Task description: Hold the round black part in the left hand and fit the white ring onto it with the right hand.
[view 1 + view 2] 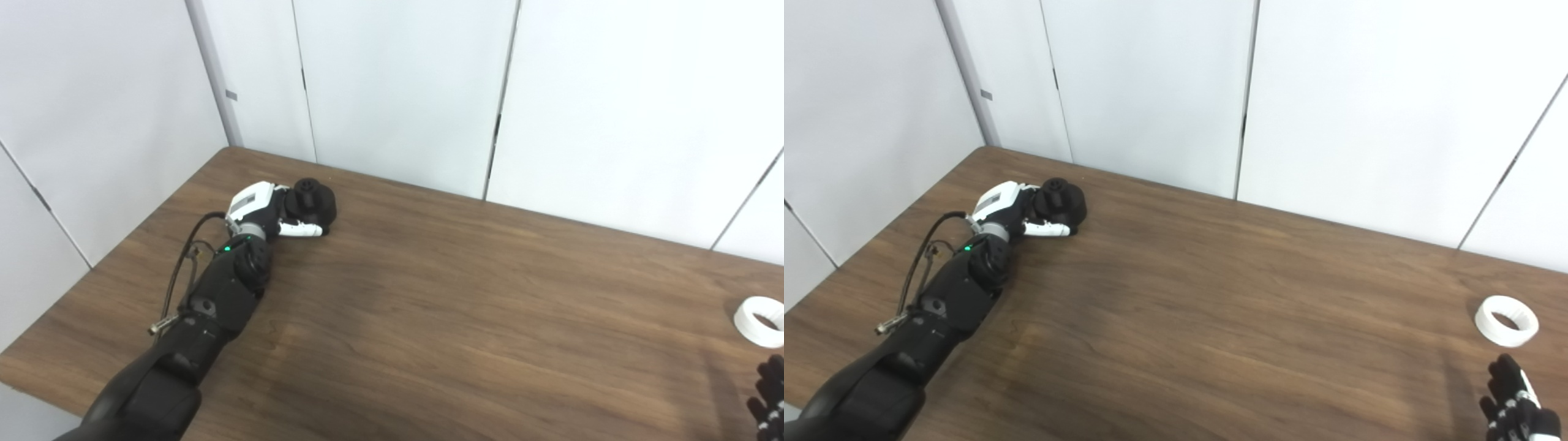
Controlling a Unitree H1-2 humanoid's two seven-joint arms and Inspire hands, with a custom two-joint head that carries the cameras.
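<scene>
The round black part (312, 201) sits on the wooden table (429, 306) near its far left corner. My left hand (269, 214) reaches it from the near side, with its fingers (300, 229) wrapped around the part's near side. Far off at the table's right edge lies the white ring (1507, 320), flat, with its hole facing up. My right hand (1516, 401) is just below the ring, near the picture's bottom right corner. Its fingers (1503, 373) are spread, point toward the ring and hold nothing. A small gap separates them from the ring.
White wall panels (398, 92) stand right behind the table's far edge and along its left side. A black cable (184, 263) loops off the left forearm.
</scene>
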